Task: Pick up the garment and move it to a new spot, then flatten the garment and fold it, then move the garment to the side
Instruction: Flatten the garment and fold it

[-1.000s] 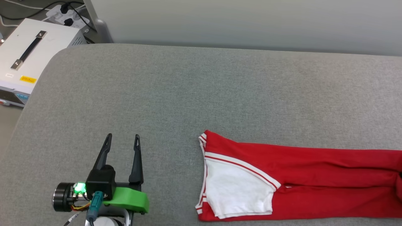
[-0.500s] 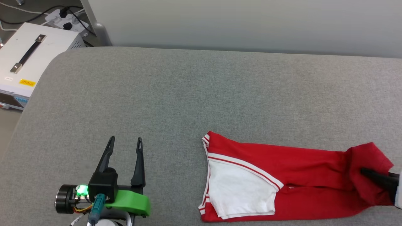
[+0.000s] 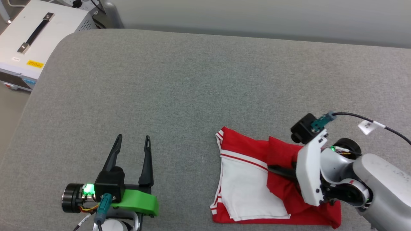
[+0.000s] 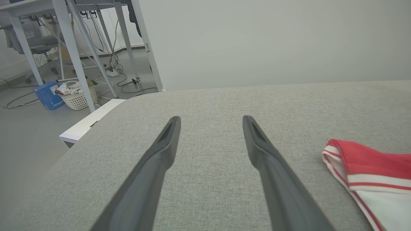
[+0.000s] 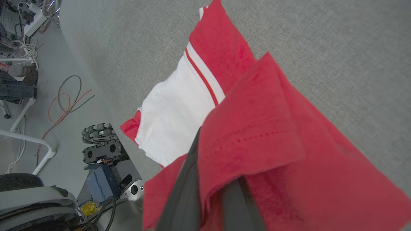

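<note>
Grey fabric covers the bench (image 3: 192,83), and the garment (image 3: 250,183) lies on it close to the front edge, right of the middle. Its white sleeve faces up, bordered by red and white striped trim, with red cloth beyond and beside it. A red part of the garment is doubled over from the right, so that its edge covers the right part of the white sleeve.

The right gripper (image 3: 273,168) reaches in from the right, and its dark fingers are pressed together on that doubled red part; in the right wrist view the cloth drapes over one finger and hides most of the other. The pale forearm behind it hangs over the garment's right end.

The left gripper (image 3: 133,138) hovers over bare bench near the front edge, left of the garment and well apart from it, with its fingers (image 4: 160,160) spread wide and nothing between them.

Beyond the bench's far left corner stands a white box (image 3: 35,41) with a black handle.
</note>
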Motion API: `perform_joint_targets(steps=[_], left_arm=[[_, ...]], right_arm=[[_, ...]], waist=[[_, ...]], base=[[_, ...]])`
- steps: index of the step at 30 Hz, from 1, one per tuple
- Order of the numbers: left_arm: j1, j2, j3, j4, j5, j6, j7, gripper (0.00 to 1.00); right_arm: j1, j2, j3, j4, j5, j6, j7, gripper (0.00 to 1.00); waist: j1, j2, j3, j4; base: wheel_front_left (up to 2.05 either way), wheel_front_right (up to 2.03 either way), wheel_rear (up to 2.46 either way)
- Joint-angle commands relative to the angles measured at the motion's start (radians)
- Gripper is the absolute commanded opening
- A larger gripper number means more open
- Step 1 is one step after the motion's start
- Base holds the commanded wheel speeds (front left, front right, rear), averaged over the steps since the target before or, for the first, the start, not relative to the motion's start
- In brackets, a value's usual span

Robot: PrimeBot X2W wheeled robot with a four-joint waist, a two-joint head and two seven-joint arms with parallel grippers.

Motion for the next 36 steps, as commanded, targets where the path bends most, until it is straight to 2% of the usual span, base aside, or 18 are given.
perform_joint_targets(steps=[1,4,10,14,18,19,20,22,23,28,32,36], left_arm=[[-0.023,-0.007,0.003,0.002,0.011,-0.005,-0.006,1.00],[-0.029,-0.013,0.009,0.000,0.015,-0.008,-0.006,1.00],[-0.047,-0.027,0.012,0.006,0.021,-0.015,-0.006,1.00],[-0.054,-0.037,0.014,0.010,0.023,-0.016,-0.006,1.00],[-0.047,-0.043,0.018,0.018,0.024,-0.018,-0.006,1.00],[-0.045,-0.043,0.020,0.020,0.025,-0.018,-0.006,1.00],[-0.042,-0.044,0.023,0.022,0.025,-0.020,-0.006,1.00],[-0.033,-0.043,0.028,0.026,0.026,-0.022,-0.006,1.00],[-0.023,-0.040,0.035,0.026,0.027,-0.025,-0.006,1.00],[0.003,-0.036,0.050,0.013,0.028,-0.028,-0.006,1.00],[0.021,-0.034,0.055,-0.001,0.032,-0.032,-0.006,1.00],[0.029,-0.033,0.057,-0.008,0.033,-0.038,-0.006,1.00]], right_arm=[[-0.033,0.023,0.029,0.018,-0.013,-0.001,0.004,0.00],[-0.090,0.093,0.071,0.072,-0.033,-0.001,-0.036,0.00],[-0.136,0.168,0.160,0.240,-0.075,-0.001,-0.092,0.00],[-0.134,0.205,0.194,0.349,-0.097,-0.001,-0.177,0.00],[-0.140,0.211,0.206,0.372,-0.098,-0.001,-0.277,0.00],[-0.142,0.207,0.204,0.368,-0.101,-0.001,-0.304,0.74],[-0.144,0.196,0.206,0.351,-0.104,-0.001,-0.334,1.00],[-0.145,0.164,0.193,0.310,-0.116,-0.001,-0.397,1.00],[-0.139,0.124,0.162,0.258,-0.132,-0.001,-0.465,1.00],[-0.094,0.036,-0.005,0.195,-0.250,-0.001,-0.646,1.00],[-0.006,0.044,-0.205,0.199,-0.372,-0.001,-0.775,1.00],[0.094,0.091,-0.402,0.199,-0.531,-0.001,-0.858,1.00]], waist=[[0.0000,0.0000,0.015,0.014],[0.0000,0.0000,0.025,0.017],[0.0000,0.0000,0.048,0.025],[0.0000,0.0000,0.056,0.024],[0.0000,0.0000,0.042,0.015],[0.0000,0.0000,0.035,0.013],[0.0000,0.0000,0.026,0.010],[0.0000,0.0000,0.006,0.004],[0.0000,0.0000,-0.014,-0.004],[0.0000,0.0000,-0.050,-0.034],[0.0000,0.0000,-0.072,-0.061],[0.0000,0.0000,-0.089,-0.080]], base=[[0.00,0.00,0.00],[0.00,0.00,0.00],[0.00,0.00,0.00],[0.00,0.00,0.00],[0.00,0.00,0.00],[0.00,0.00,0.00],[0.00,0.00,0.00],[0.00,0.00,0.00],[0.00,0.00,0.00],[0.00,0.00,0.00],[0.00,0.00,0.00],[0.00,0.00,0.00]])
